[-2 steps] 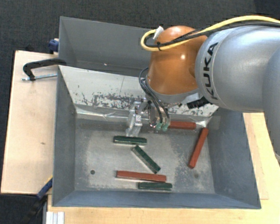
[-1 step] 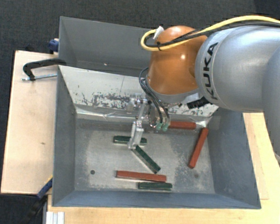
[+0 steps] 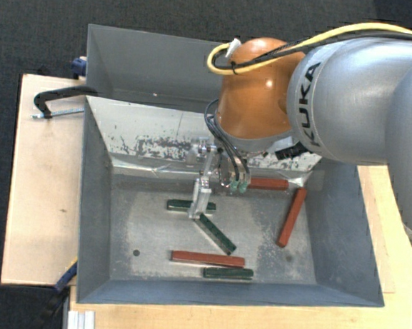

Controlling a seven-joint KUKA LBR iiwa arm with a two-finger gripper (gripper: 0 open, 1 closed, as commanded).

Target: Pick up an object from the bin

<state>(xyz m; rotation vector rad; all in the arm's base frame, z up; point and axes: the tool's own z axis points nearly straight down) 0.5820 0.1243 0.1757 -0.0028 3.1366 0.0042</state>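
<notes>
I see my claw (image 3: pixel 201 200) down at a short, flat, dark green stick (image 3: pixel 178 205) lying crosswise right beneath it, but cannot tell whether it's open or closed.

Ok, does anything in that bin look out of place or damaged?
Nothing spilled or broken. One red stick lies slanted by the right wall, and the bin's back wall is scuffed with dark marks.

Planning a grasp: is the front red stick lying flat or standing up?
Lying flat: the red stick rests lengthwise on the bin floor.
</notes>
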